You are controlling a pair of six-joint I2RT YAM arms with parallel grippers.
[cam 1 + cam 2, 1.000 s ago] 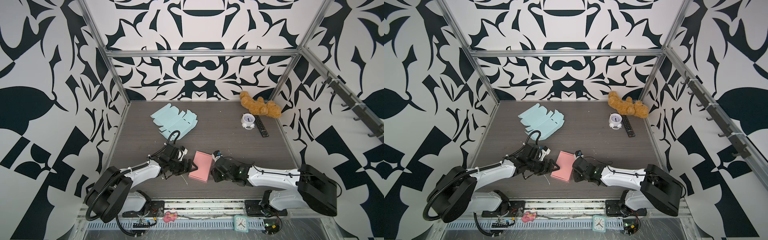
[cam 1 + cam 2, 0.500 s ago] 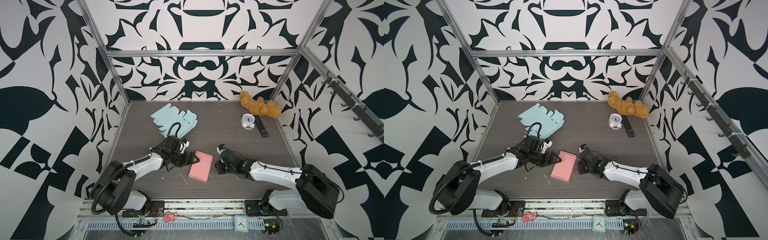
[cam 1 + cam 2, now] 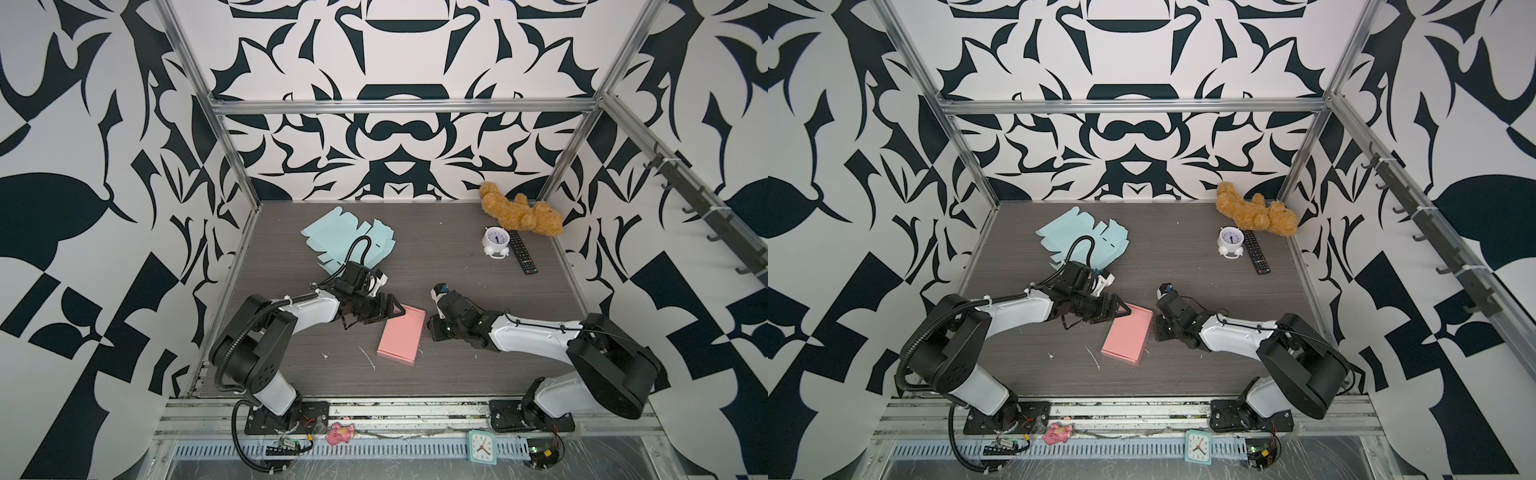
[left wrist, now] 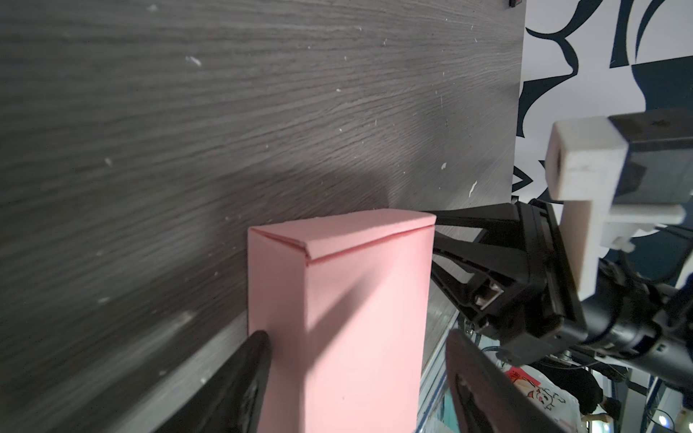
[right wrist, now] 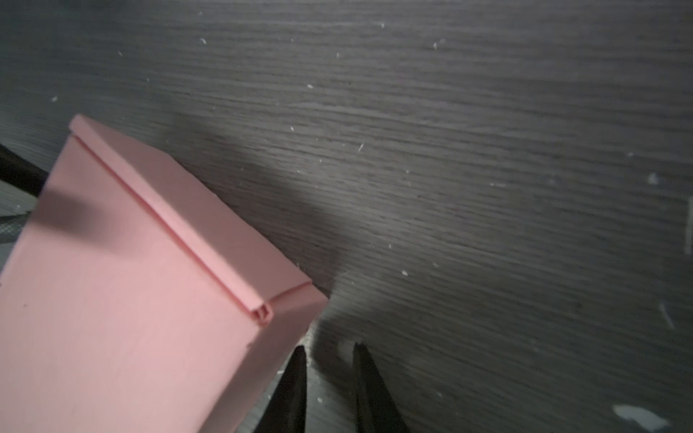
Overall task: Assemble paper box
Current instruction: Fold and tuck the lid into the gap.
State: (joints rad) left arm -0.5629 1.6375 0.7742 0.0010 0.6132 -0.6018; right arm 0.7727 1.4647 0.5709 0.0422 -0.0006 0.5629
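The box [image 3: 401, 336] lies flat on the table [image 3: 457, 257], front centre, between the two arms, with a thin slit showing at its tucked end flap. A hard squeeze from the left gripper [image 4: 356, 339] could buckle the thin walls, and a one-sided push could skid the box or pop that flap. This gripper stands wide, straddling one end: one finger [image 4: 240, 382] is close against a side, the other clear. The right gripper [image 5: 329, 348] is narrow and empty, just beside a box corner.
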